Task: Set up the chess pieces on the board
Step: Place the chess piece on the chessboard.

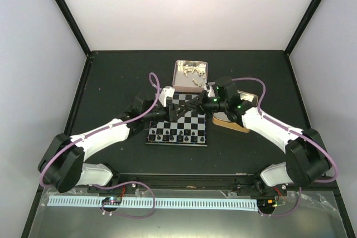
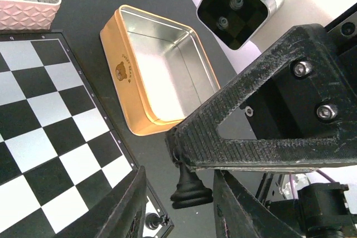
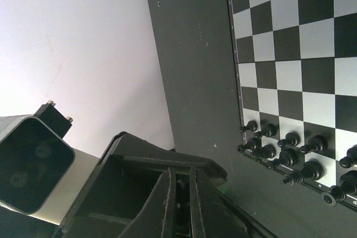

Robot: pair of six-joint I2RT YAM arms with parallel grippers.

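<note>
Looking through the left wrist camera, you see a glossy black piece (image 2: 191, 189) hanging in the air. Its round flared base and slim waist show, while its top is hidden at the tip of the right gripper (image 2: 179, 147). That gripper's ribbed, matt black fingers are pinched together on the piece. The left gripper (image 2: 179, 199) has its fingers parted, one on each side of the piece's base. A gap shows on one side; on the other you cannot tell whether the finger touches.

The board (image 1: 189, 119) is flat and square, with black and silvery checks inside a thin dark rim. It lies on the matt black table (image 1: 111, 82) in front of both arms. The held piece hangs above the board, though the left wrist camera shows it against bare table near a corner of the gold tin (image 2: 125, 73). That tin is a rounded rectangle, shiny silver inside, with a small bear printed on its wall.

Small black chessmen (image 1: 167, 136) stand in rows along the board's near edge. Cream-white pieces (image 1: 192, 72) lie jumbled in a pink tin (image 1: 177, 79) with a quilted wall, just beyond the far edge.
</note>
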